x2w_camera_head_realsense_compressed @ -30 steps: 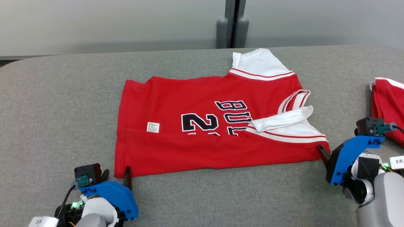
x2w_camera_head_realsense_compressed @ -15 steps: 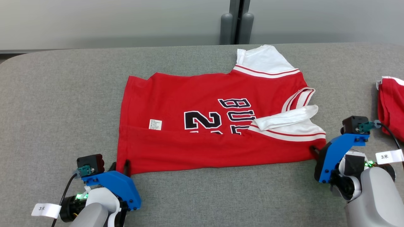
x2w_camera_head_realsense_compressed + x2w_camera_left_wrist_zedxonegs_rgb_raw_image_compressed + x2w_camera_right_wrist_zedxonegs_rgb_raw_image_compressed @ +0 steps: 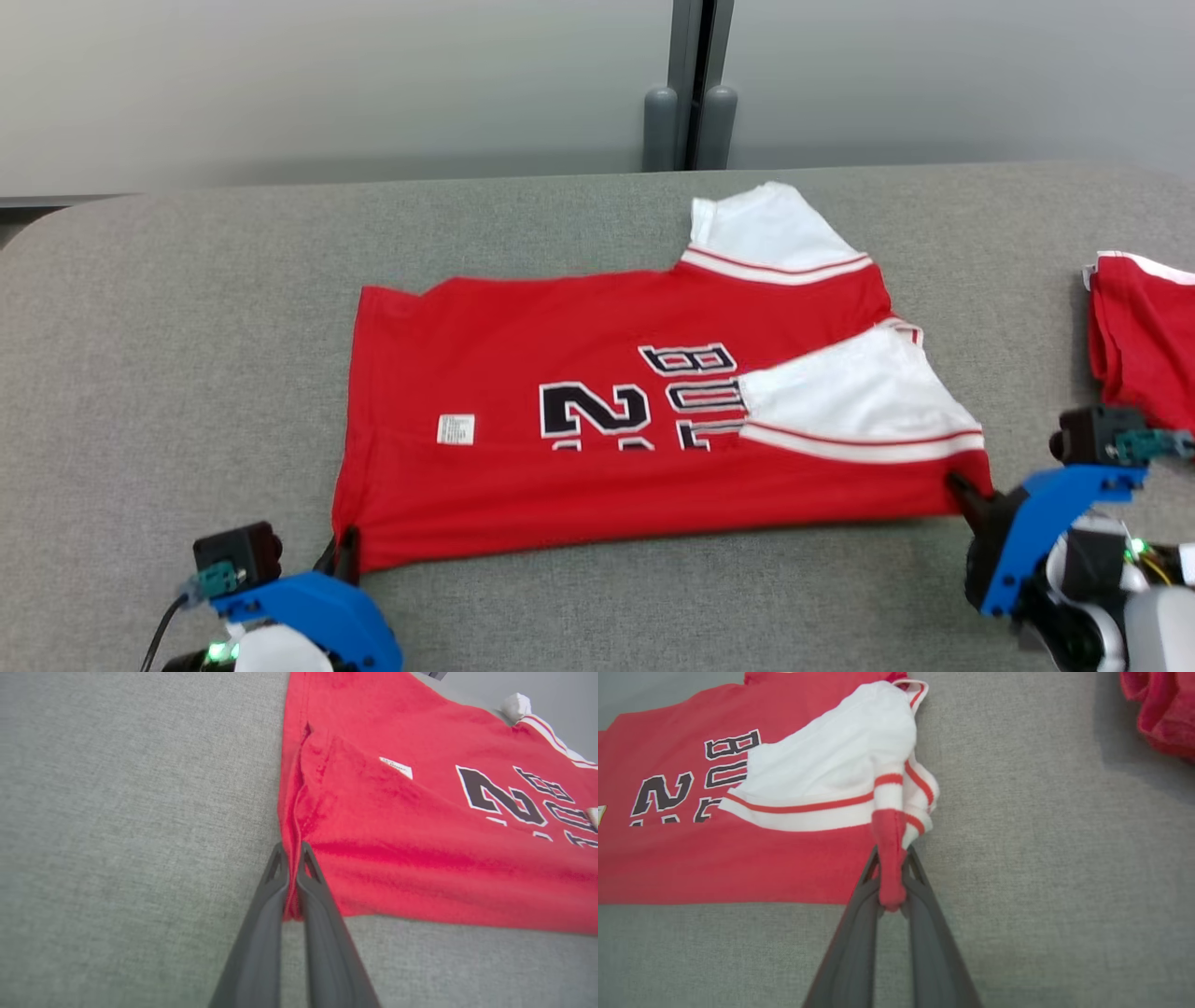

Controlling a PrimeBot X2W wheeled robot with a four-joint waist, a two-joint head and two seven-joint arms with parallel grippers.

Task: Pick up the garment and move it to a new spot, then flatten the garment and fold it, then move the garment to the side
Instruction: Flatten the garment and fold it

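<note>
My left gripper (image 3: pixel 292 848) clamped on near left corner of red jersey (image 3: pixel 523 336). My right gripper (image 3: pixel 893 854) pinching near right corner, red fabric bunched between fingers. Jersey lies spread on grey table (image 3: pixel 168 308), near edge folded over print, white sleeve on top. Second red garment (image 3: pixel 1144 345) well apart, at right.

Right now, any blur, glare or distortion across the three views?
Head view: even light, no glare, jersey lettering slightly soft. Left wrist view: wide-angle stretch, red fabric smeared near the left gripper. Right wrist view: sharper, soft shadow beside the second red garment; right gripper fingers blurred.
</note>
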